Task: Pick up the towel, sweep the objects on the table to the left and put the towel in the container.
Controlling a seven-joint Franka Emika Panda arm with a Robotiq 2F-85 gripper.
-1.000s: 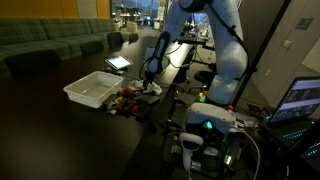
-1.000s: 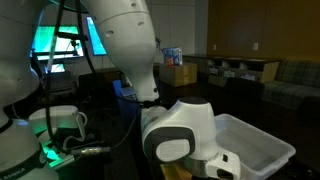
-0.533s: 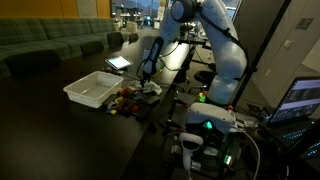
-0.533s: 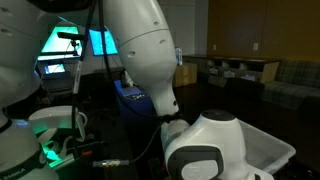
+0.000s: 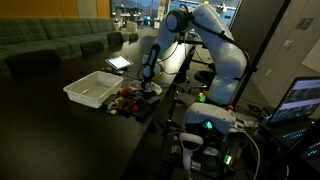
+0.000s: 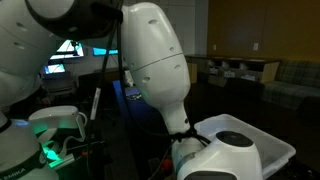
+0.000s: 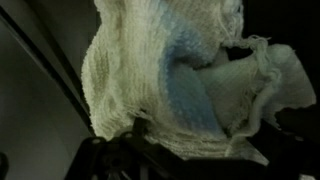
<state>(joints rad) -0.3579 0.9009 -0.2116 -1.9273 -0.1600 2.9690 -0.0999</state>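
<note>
In an exterior view the arm's upper links are seen swung further left than a second ago, with the gripper low over the towel, right of the container. In an exterior view the arm now fills more of the picture. In the wrist view the towel is bunched against the claw; whether it is clenched cannot be told. The pick-up is judged underway.

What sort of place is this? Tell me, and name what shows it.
Probably an office lounge used as a robotics lab: a long sofa along the back, a lit screen beside the robot arm, and a dark table.
</note>
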